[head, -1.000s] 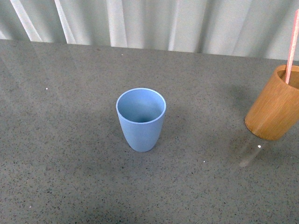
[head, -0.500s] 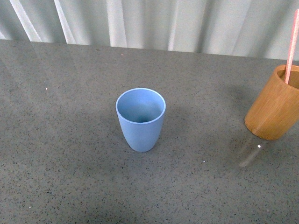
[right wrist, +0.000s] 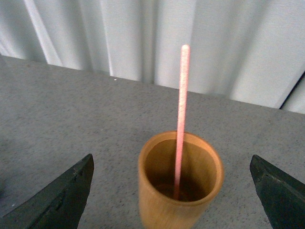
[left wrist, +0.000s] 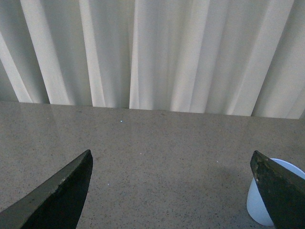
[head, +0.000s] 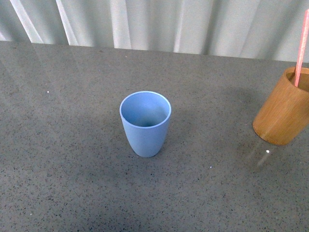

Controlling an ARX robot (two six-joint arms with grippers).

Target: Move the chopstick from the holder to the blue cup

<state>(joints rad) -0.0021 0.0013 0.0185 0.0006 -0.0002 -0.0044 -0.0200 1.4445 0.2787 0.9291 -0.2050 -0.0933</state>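
Right wrist view: we see our right tool (right wrist: 171, 160) spread wide, gripping nothing. The holder (right wrist: 157, 205) stands ahead between its fingers, touching neither, with the chopstick (right wrist: 181, 119) standing inside. Our left tool (left wrist: 170, 153) also gapes empty, the cup (left wrist: 255, 205) beside one finger on the table (left wrist: 157, 143).

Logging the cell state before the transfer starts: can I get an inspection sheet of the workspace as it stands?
Surface: grey speckled table, slightly glossy.
Job's things: blue cup upright, empty, mid-table; holder upright at the right edge of the front view; chopstick standing in the holder, reaching well above its rim.
Clutter: nothing seen.
Grippers: left gripper open, empty; right gripper open, empty, facing the holder.
Cables: nothing seen.
Surroundings: white pleated curtain behind the table.
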